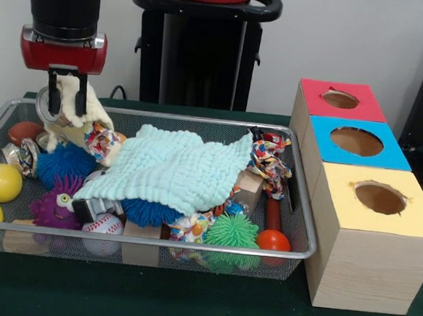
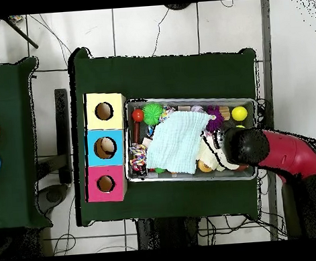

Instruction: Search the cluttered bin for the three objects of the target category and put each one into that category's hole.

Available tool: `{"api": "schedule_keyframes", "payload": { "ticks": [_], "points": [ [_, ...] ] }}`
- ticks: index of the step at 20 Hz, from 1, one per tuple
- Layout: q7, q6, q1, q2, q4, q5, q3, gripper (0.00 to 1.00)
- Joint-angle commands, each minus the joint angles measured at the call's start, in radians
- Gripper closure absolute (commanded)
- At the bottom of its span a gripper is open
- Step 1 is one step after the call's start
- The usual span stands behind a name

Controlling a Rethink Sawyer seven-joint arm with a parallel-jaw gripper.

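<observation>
The cluttered bin (image 1: 190, 245), a shallow silver wire-mesh basket, sits on the green table and is full of toys; it also shows in the overhead view (image 2: 185, 100). My gripper (image 1: 67, 106) hangs over the bin's far left corner. It is shut on a cream cloth (image 1: 90, 112) whose lower end, with a colourful print (image 1: 100, 140), still drapes into the bin. Three wooden boxes with round holes stand to the right of the bin: red (image 1: 316, 89), blue (image 1: 391, 159) and yellow (image 1: 341, 190). In the overhead view the arm's wrist (image 2: 246, 146) hides the gripper.
A pale teal knitted cloth (image 1: 174, 166) covers the bin's middle. Around it lie a blue spiky ball (image 1: 64, 162), a purple fuzzy toy (image 1: 55, 204), two yellow balls (image 1: 1, 182), a baseball (image 1: 103, 231), a green spiky ball (image 1: 231, 231), an orange ball (image 1: 273, 240) and a rope toy (image 1: 270, 162).
</observation>
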Motion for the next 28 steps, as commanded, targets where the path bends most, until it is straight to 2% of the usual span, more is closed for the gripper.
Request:
{"api": "schedule_keyframes", "payload": {
  "ticks": [1,13,21,28],
  "points": [
    [0.228,-0.080,0.017,-0.012,0.083,0.050,-0.021,1.00],
    [0.215,-0.106,0.034,-0.003,0.090,0.089,-0.039,1.00],
    [0.177,-0.088,0.021,-0.006,0.110,0.134,-0.012,1.00],
    [0.191,-0.093,0.049,-0.007,0.111,0.137,-0.035,1.00]
  ]
}}
